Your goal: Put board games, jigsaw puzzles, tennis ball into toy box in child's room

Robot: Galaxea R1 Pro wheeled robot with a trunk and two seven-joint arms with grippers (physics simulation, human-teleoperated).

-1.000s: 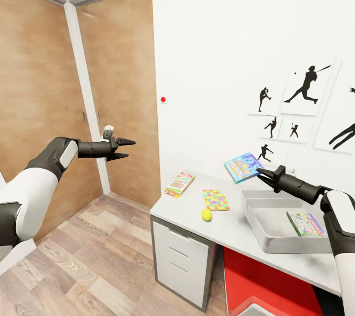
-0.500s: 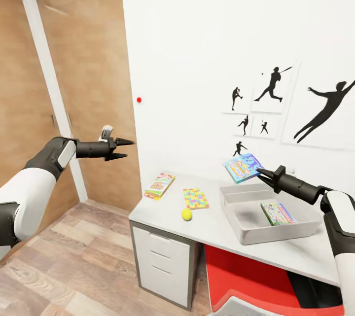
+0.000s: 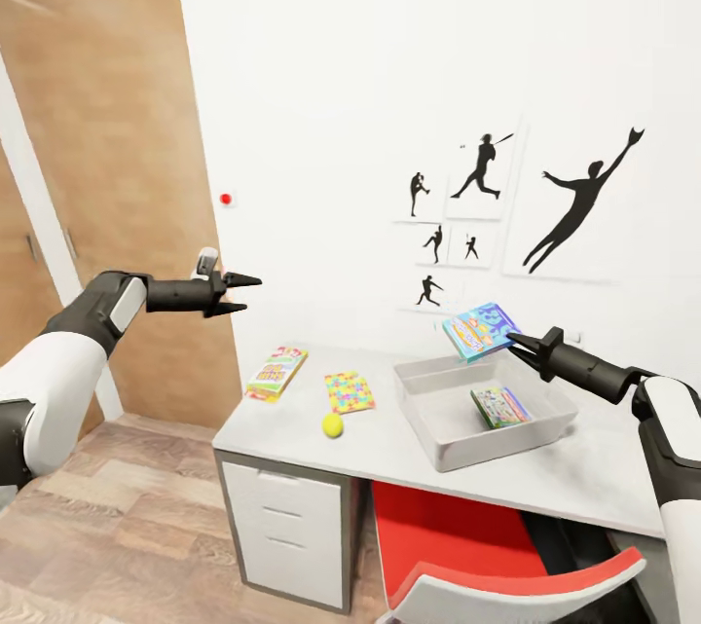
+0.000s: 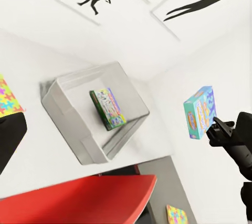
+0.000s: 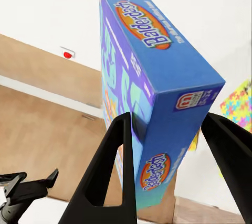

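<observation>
My right gripper [image 3: 513, 343] is shut on the blue board game [image 3: 480, 330], held tilted in the air just above the far rim of the grey toy box [image 3: 421, 415]. In the right wrist view both fingers [image 5: 116, 171] clamp the blue board game [image 5: 152, 87]. A green board game [image 3: 499, 406] leans inside the toy box [image 4: 68, 148]. On the table [image 3: 584, 473] lie a yellow-green board game [image 3: 276, 372], a jigsaw puzzle [image 3: 349, 391] and the tennis ball [image 3: 333, 424]. Another jigsaw puzzle [image 4: 177, 215] shows in the left wrist view. My left gripper [image 3: 243, 294] hangs open and empty, left of the table.
A red chair [image 3: 487, 546] is tucked under the table by the white drawers [image 3: 282, 527]. Wooden wardrobe doors [image 3: 107, 166] stand at the left above wood-plank floor [image 3: 117, 536]. Black sports silhouettes [image 3: 574, 205] hang on the white wall behind the table.
The camera has swung right, so the table and wall pictures slid left in view. Both arms keep their pose, and the blue game stays in the right gripper.
</observation>
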